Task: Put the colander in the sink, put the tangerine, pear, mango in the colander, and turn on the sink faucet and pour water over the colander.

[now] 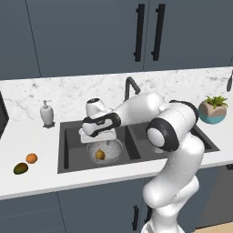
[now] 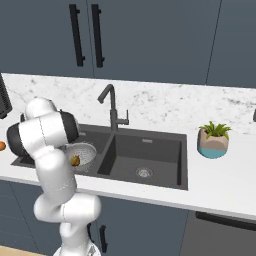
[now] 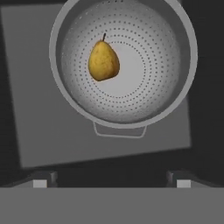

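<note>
With the pear [image 3: 103, 61] lying in the colander [image 3: 175, 87], the claw [image 3: 111, 181] hangs open above; tangerine [image 1: 31, 158], mango [image 1: 20, 168] and faucet [image 1: 131, 86] remain.

No readable text, no labels, no brands, no numbers, no signs on anything

Left base view: from behind the arm's left, looking forward and down at the sink [image 1: 68, 157] and counter [image 1: 41, 182], at middling range. Right base view: from behind the arm's right, facing the same sink [image 2: 182, 165] and faucet [image 2: 113, 107]. Hand view: close, straight down into the colander [image 3: 190, 57] and onto the pear [image 3: 103, 61]. Shared by all three: colander, pear, left basin.
</note>
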